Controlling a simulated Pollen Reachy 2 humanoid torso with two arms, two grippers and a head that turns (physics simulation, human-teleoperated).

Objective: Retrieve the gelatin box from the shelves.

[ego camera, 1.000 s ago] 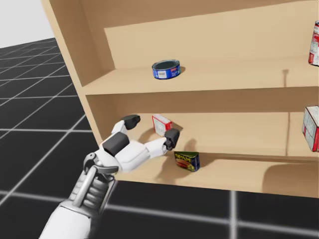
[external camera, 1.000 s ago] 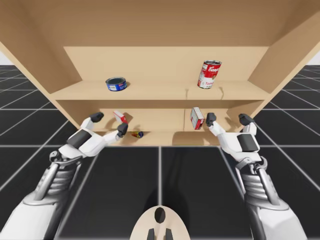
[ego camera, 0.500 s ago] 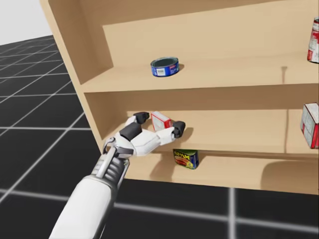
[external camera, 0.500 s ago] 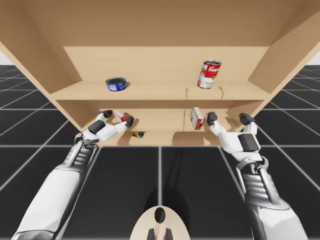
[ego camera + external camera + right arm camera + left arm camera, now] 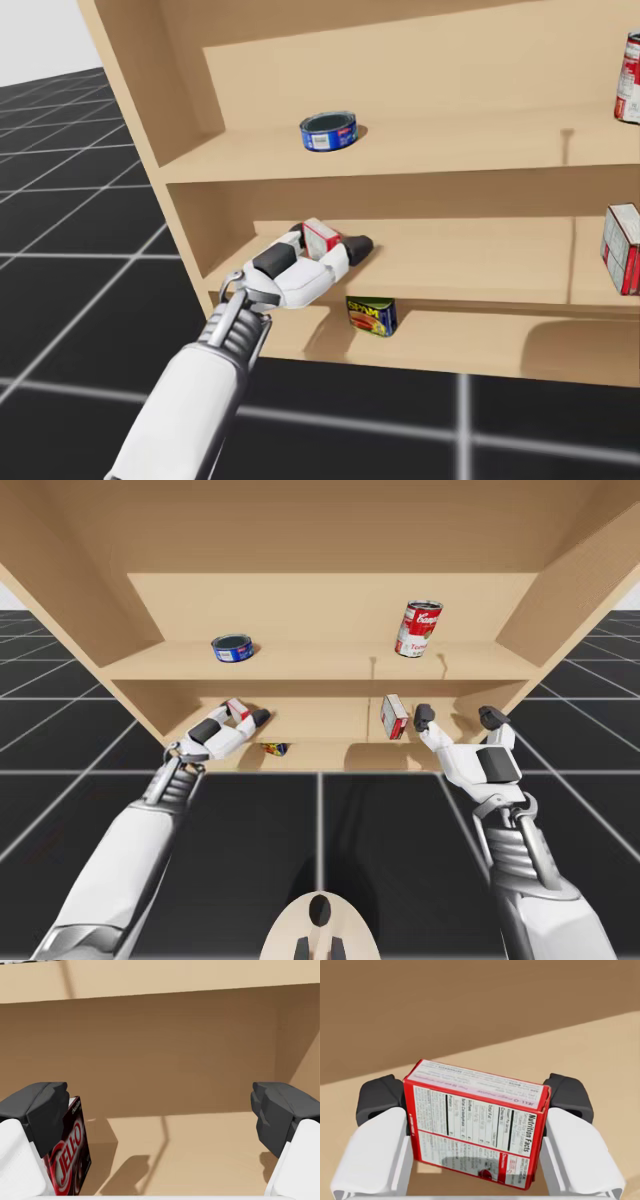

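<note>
A small red-and-white box (image 5: pixel 237 711) (image 5: pixel 322 236) stands on the middle shelf at the left. My left gripper (image 5: pixel 245 713) (image 5: pixel 325 241) (image 5: pixel 475 1100) is shut on it, one black pad pressed against each side of the box (image 5: pixel 475 1125). A larger dark red box (image 5: pixel 394 717) (image 5: pixel 622 248) stands upright on the middle shelf further right. My right gripper (image 5: pixel 456 718) (image 5: pixel 160 1110) hangs open at the shelf front just right of it, with the dark red box (image 5: pixel 72 1160) beside one finger and nothing between the fingers.
The wooden shelf unit (image 5: pixel 320 662) shows three levels. A flat blue can (image 5: pixel 232 648) (image 5: pixel 329 133) and a tall red-and-white can (image 5: pixel 419 629) sit on the upper level. A small blue-and-yellow tin (image 5: pixel 274 748) (image 5: pixel 372 315) lies on the bottom shelf, beside my left hand.
My left arm has reached deeper into the middle shelf and its fingers have come together on the small red-and-white box. My head has turned slightly. The right arm stays put.
</note>
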